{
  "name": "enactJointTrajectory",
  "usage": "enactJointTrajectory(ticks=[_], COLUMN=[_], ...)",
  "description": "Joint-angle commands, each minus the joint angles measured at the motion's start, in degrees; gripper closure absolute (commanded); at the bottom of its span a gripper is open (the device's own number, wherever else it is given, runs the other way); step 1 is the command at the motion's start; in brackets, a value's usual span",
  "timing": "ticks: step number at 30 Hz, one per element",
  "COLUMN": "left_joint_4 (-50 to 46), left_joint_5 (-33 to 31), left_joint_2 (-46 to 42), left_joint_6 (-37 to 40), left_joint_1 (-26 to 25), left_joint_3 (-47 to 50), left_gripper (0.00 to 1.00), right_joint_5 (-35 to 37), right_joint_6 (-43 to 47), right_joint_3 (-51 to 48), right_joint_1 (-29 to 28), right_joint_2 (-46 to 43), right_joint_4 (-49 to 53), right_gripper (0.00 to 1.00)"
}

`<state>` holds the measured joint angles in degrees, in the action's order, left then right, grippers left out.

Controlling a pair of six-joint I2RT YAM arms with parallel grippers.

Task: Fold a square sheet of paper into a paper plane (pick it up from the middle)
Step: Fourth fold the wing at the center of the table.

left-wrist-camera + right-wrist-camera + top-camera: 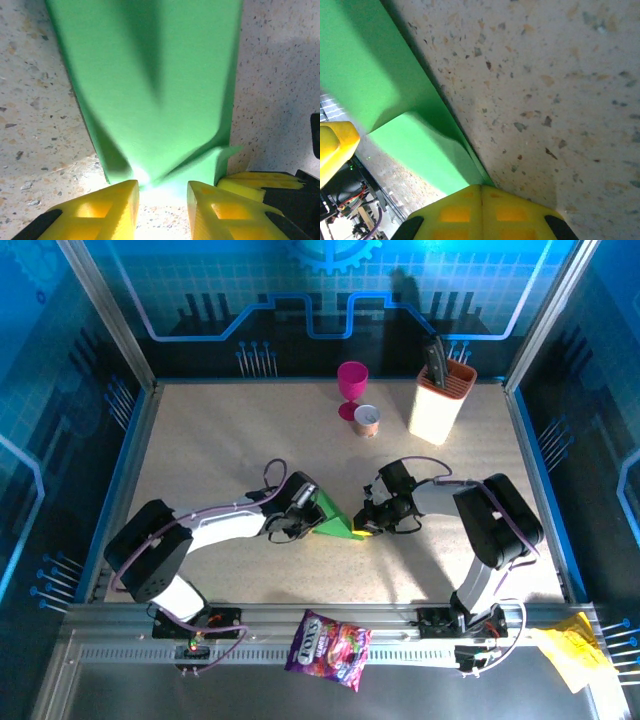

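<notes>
No text can be read for certain. The purple snack bag [328,650] on the near rail, centre, carries bold printed lettering, too small to make out. The label on the small can [367,420] at the far side is likewise illegible.

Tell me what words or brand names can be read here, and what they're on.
On the snack bag: white lettering on purple, too small and blurred to read.
On the can: label too small to read.
On the green paper: no text.
</notes>
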<state>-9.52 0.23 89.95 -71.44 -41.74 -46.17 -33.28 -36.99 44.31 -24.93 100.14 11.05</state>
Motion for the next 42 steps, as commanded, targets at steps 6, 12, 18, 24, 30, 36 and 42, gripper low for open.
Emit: enactJointTrajectory(ticks=[6, 12, 18, 24, 30, 36, 42], left_joint_4=[3.89, -4.17, -6.94, -5.82, -5.49, -6.03, -6.37], left_joint_5=[-0.22, -1.69, -0.76, 0.54, 0.94, 1.04, 0.66], left_joint_2=[-0.58, -0.01, 2.04, 4.47, 6.31, 7.55, 6.1], left_joint_6=[2.26, 1.58, 1.48, 1.83, 2.35, 2.9, 3.22], left_joint_1=[1.02, 1.39, 1.55, 1.44, 1.24, 0.61, 0.27], left_joint_3=[1.52, 0.36, -0.91, -2.29, -4.8, -7.52, -7.74], left_gripper=[0.65, 0.65, 0.65, 0.64, 0.64, 0.64, 0.64], right_joint_5=[8.26, 8.44, 8.53, 8.4, 8.37, 7.94, 7.72], right_joint_6=[0.75, 0.38, 0.24, 0.24, 0.61, 0.62, 0.87], right_joint_3=[-2.5, -2.7, -2.85, -2.77, -2.56, -2.14, -1.86], right_joint_1=[-0.39, -0.45, -0.47, -0.46, -0.47, -0.49, -0.43], right_joint_2=[5.07, 5.04, 5.24, 5.59, 5.9, 6.74, 7.09], right_joint_4=[2.85, 2.66, 2.38, 2.31, 2.48, 2.25, 2.31], right_gripper=[1.0, 1.0, 1.0, 1.0, 1.0, 1.0, 1.0])
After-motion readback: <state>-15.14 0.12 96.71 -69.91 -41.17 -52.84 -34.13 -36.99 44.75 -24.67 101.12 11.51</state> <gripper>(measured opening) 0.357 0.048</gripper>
